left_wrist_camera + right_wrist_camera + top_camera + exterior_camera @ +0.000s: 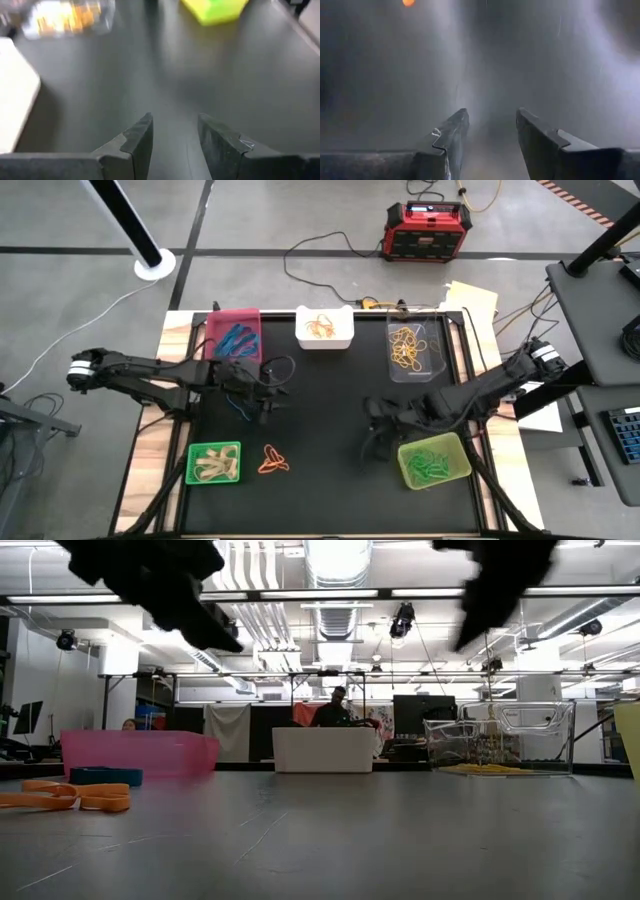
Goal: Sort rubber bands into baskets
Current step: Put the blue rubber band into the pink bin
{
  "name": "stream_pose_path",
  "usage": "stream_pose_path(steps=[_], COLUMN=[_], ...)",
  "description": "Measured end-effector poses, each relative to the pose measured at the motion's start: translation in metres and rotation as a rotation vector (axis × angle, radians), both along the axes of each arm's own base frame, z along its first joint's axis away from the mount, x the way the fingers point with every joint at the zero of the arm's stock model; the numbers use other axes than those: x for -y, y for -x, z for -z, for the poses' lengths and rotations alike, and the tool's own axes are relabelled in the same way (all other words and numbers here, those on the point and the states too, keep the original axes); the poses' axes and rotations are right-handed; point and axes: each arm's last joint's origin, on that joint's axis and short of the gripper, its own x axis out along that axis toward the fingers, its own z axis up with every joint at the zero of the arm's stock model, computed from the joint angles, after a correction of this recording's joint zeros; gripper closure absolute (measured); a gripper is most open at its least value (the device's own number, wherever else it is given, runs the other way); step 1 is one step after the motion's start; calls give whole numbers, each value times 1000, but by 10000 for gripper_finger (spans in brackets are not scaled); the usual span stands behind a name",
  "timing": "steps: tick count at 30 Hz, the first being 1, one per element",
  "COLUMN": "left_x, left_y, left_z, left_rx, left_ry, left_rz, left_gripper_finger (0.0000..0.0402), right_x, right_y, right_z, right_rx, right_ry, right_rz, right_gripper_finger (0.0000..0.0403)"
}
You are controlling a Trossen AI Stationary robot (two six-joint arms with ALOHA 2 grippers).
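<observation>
Five baskets stand on the black table mat point(320, 480), with grey floor, cables and a red-and-black box point(423, 230) beyond. The pink basket point(235, 335) holds blue rubber bands, the white basket point(325, 328) a few orange-yellow ones, the clear basket point(418, 350) yellow ones, the green basket point(215, 462) tan ones, and the yellow-green basket point(435, 461) green ones. One orange band cluster point(273, 461) lies loose on the mat beside the green basket. Left gripper point(262, 402) hovers near the pink basket, right gripper point(375, 442) just beside the yellow-green basket; both have their fingers apart and hold nothing.
</observation>
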Motion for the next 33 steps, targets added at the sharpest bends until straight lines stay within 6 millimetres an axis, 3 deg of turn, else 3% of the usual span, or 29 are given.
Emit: stream_pose_path(steps=[4, 8, 17, 22, 33], left_x=[0, 0, -4, -3, 9], left_y=[7, 17, 31, 32, 43], left_z=[-11, -19, -45, -40, 27], left_rx=[-191, -340, -515, -530, -716], left_ry=[3, -24, 76, 92, 189], left_rz=[0, 28, -94, -111, -284], left_gripper_finger=[263, 263, 263, 263, 252], right_x=[26, 61, 124, 124, 99], right_y=[-21, -32, -32, -28, -30], right_z=[3, 11, 28, 38, 38], right_rx=[168, 266, 347, 358, 383], right_ry=[163, 286, 239, 176, 117], right_rz=[-150, -180, -155, -150, -172], right_gripper_finger=[254, 260, 248, 229, 202])
